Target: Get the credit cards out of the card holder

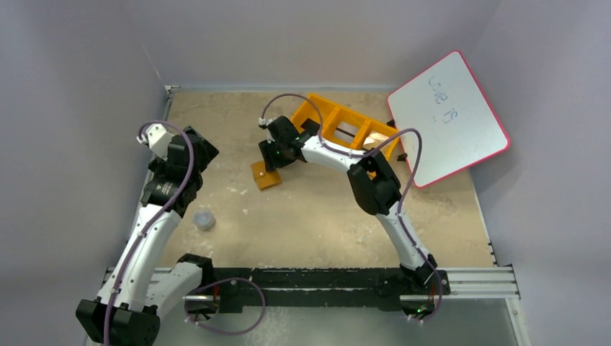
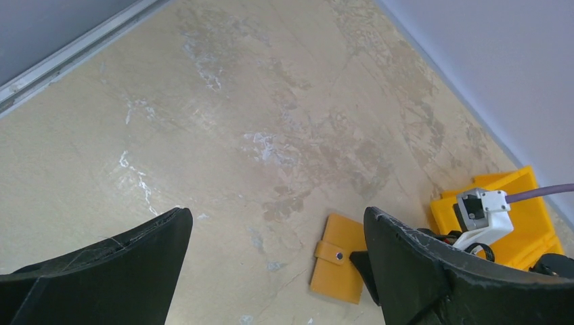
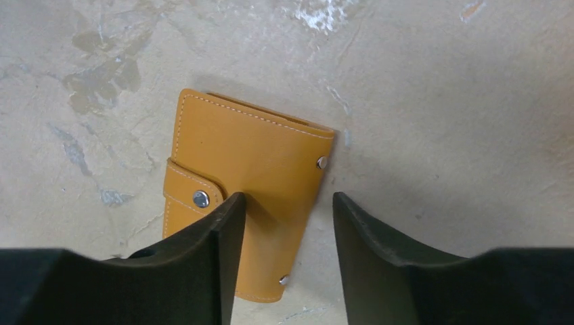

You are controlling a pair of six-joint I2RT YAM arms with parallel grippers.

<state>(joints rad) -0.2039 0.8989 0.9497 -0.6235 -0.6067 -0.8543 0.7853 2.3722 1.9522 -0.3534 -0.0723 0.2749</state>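
Lying closed and flat on the table (image 1: pixel 310 209), the card holder (image 3: pixel 257 169) is seen at 8 o'clock of the orange tray (image 1: pixel 339 119). The right gripper (image 3: pixel 284 203) is held spread over it. The left gripper (image 2: pixel 277 220) is likewise parted, grasping nothing.

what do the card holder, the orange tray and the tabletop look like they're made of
Card holder: tan leather or faux leather, I cannot tell which. The finish is matte, with pale edge stitching and small shiny metal studs.
Orange tray: probably rigid plastic, going by its uniform bright colour and straight thin walls.
Tabletop: a hard beige surface, worn, with white scuffs and darker stains. Its material is unclear.
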